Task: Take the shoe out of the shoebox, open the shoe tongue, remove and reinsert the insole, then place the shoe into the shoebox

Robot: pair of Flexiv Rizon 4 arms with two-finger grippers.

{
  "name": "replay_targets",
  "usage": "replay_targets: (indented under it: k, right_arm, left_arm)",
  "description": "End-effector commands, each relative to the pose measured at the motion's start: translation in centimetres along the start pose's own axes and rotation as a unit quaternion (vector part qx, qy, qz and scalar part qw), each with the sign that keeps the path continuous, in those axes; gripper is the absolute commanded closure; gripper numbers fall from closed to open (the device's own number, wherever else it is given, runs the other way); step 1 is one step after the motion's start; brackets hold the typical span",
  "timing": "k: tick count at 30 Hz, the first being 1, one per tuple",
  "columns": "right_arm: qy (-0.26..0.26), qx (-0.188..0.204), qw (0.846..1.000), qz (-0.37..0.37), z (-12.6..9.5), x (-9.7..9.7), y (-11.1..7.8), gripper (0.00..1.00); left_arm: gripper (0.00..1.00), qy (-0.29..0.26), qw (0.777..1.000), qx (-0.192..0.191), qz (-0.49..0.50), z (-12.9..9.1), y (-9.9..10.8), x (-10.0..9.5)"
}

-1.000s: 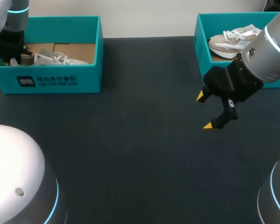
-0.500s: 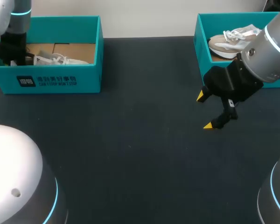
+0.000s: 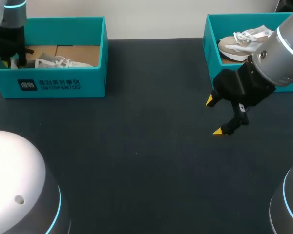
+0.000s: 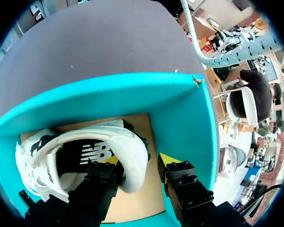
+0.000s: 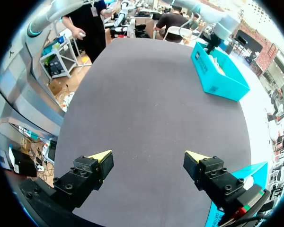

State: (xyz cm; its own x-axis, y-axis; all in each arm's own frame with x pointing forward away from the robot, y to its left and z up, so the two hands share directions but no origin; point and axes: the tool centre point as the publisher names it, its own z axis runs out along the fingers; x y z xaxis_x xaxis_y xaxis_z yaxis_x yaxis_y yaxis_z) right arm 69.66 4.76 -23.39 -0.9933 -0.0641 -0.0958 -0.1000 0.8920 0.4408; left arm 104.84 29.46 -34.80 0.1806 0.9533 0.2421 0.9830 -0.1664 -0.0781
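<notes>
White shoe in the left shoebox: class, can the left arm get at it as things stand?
Probably yes. The left gripper hangs open inside the shoebox, straddling the heel of the white shoe, one finger in the opening, one outside; nothing blocks it.

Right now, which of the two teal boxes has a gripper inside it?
The left box, holding the white shoe: the left gripper straddles its heel. The right gripper hovers outside the other box.

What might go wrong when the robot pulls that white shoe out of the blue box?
The left hand straddles only the heel rim of the white shoe, so the shoe may tip or slip when lifted. Its outer finger sits close to the shoebox wall, so it might catch and drag the box.
</notes>
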Motion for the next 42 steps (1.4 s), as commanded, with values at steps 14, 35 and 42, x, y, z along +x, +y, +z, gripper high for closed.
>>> replay_targets:
  k: [14, 35, 42]
  right_arm:
    - [0.000, 0.001, 1.000, 0.000, 0.1, -0.1, 0.0, 0.00]
    - [-0.045, 0.015, 0.964, 0.261, -2.6, -6.3, -2.7, 0.00]
    - [-0.104, 0.026, 0.917, 0.384, -4.5, -8.8, -4.9, 0.00]
  left_arm:
    - [0.51, -0.068, 0.997, -0.029, -0.012, -6.0, -0.7, 1.0]
    - [0.00, -0.141, 0.987, 0.051, -0.051, -11.6, -4.8, 3.5]
    - [0.00, -0.141, 0.987, 0.051, -0.051, -11.6, -4.8, 3.5]
